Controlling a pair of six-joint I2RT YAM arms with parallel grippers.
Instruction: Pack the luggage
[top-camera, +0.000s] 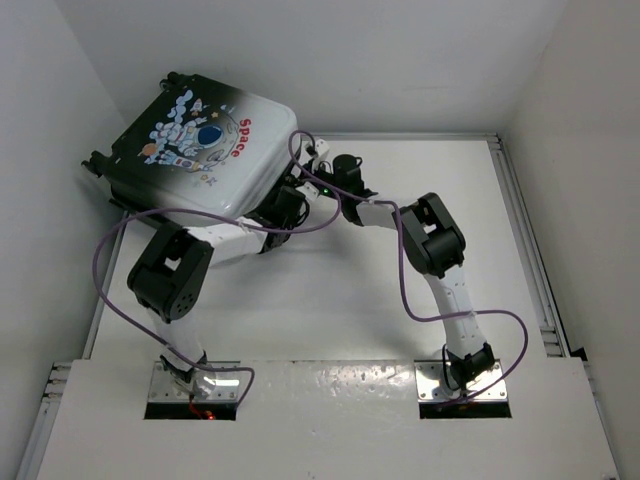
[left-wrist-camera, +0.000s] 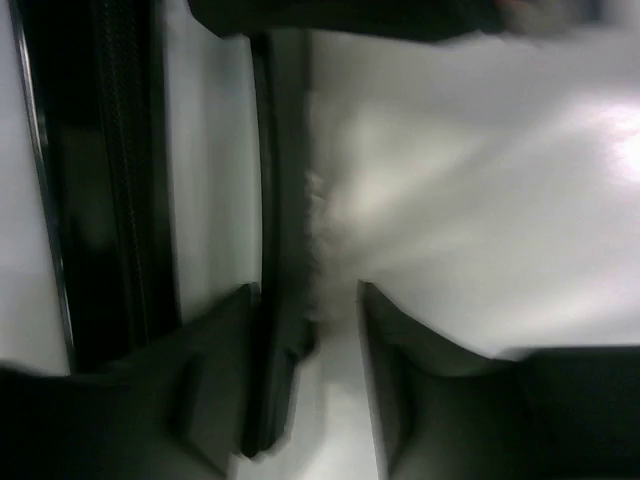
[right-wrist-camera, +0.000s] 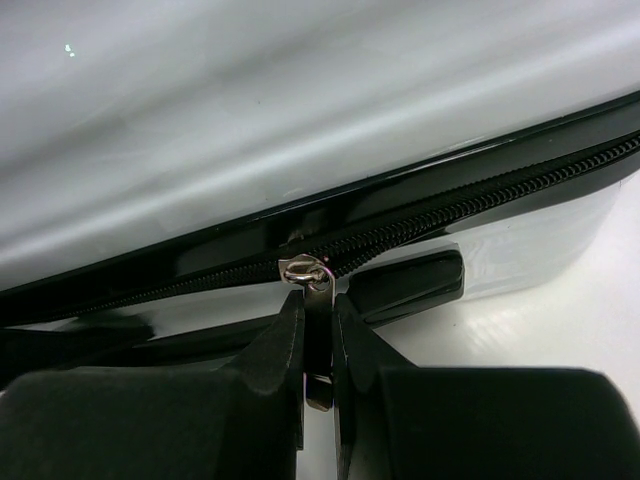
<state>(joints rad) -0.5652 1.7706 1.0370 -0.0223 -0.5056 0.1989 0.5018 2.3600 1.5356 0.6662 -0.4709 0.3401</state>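
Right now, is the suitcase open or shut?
Shut: both halves of the suitcase meet; the right gripper pinches its zipper pull.

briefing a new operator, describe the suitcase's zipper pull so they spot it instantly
Find the astronaut-print suitcase at the far left of the table. A black zipper track runs along its side between the shell halves. The zipper pull is the one small silver piece on that dark seam, pinched in the right hand.

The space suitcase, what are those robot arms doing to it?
They are busy at its zipper. The suitcase lies on the table with the astronaut picture up. The right gripper pinches the zipper pull on the seam. The left gripper, fingers apart, sits astride the suitcase's dark handle, though that view is blurry.
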